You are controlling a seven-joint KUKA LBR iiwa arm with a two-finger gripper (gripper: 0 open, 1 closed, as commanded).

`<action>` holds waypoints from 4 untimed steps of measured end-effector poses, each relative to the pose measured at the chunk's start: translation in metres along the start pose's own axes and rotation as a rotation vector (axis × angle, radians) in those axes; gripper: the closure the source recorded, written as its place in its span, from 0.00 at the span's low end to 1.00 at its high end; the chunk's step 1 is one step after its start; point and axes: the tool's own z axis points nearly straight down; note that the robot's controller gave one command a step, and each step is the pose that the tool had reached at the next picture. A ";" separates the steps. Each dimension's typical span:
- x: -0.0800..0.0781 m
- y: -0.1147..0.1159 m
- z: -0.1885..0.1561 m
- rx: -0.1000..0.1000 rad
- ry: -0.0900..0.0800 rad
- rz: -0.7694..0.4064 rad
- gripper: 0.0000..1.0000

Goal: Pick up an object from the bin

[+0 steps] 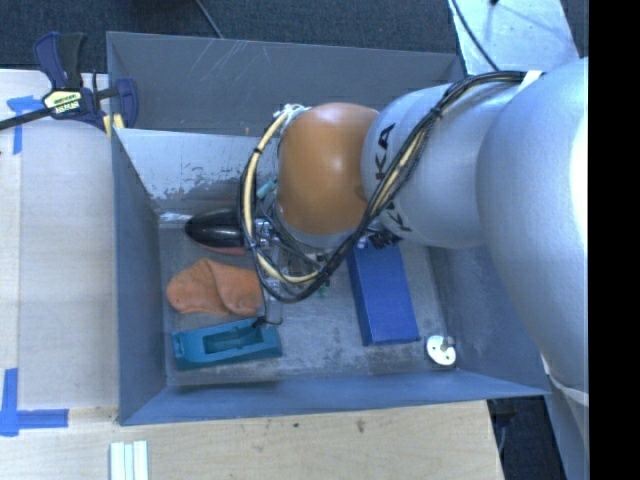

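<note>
The jaws, open or closed I cannot tell, are hovering by the teal block (228, 344), needing centring across its width.

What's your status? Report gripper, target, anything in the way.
Gripper low, left of bin centre, over teal plastic piece, right end. No grasp visible. Orange-brown lump crowds it on the left; blue box clear to the right.

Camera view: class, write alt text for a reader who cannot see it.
The robot's hand hangs low in a grey bin, next to a teal plastic tool and a floppy orange pad; a flat blue box lies nearby.
</note>
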 end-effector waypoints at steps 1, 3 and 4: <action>0.002 0.006 0.041 -0.002 -0.004 0.423 1.00; 0.007 -0.010 -0.001 0.002 0.006 0.426 1.00; -0.019 -0.007 -0.058 0.001 -0.001 0.448 1.00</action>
